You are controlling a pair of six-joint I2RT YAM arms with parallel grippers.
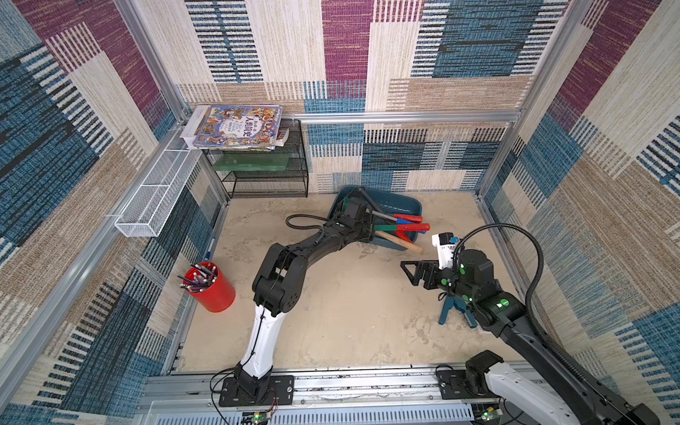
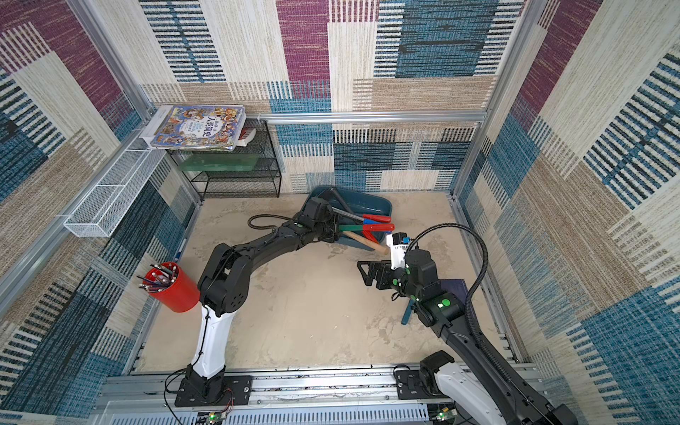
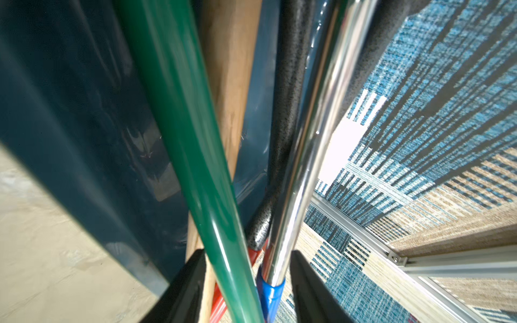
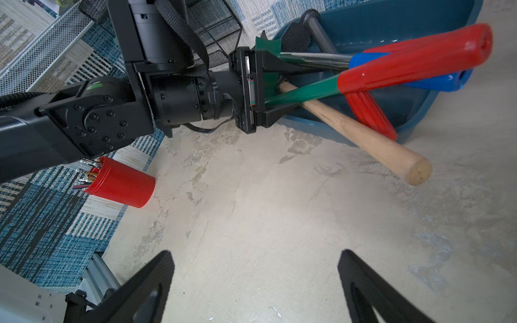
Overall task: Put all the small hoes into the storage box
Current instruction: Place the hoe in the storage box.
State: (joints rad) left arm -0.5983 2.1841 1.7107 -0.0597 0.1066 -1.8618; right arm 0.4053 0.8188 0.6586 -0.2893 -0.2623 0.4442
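Observation:
The storage box (image 1: 395, 201) (image 2: 381, 206) (image 4: 391, 16) is a teal-blue tub at the back of the table. The small hoe (image 1: 384, 228) (image 2: 349, 228) (image 4: 305, 89) has a green shaft and a red grip. It lies in the box, its grip jutting past the rim. My left gripper (image 1: 369, 229) (image 2: 336, 230) (image 3: 247, 253) (image 4: 281, 91) is open and straddles the hoe's green shaft (image 3: 179, 125) and a chrome shaft (image 3: 305, 156), with gaps at both fingers. My right gripper (image 1: 408, 272) (image 2: 364, 272) (image 4: 256, 253) hovers open and empty over bare table.
A wooden handle (image 1: 408, 244) and other red and blue grips stick out over the box's front rim. A red pencil cup (image 1: 211, 289) stands at the left. A black wire rack (image 1: 265, 176) holds books beside a white mesh basket (image 1: 154, 198). A blue tool (image 1: 452, 311) lies under the right arm.

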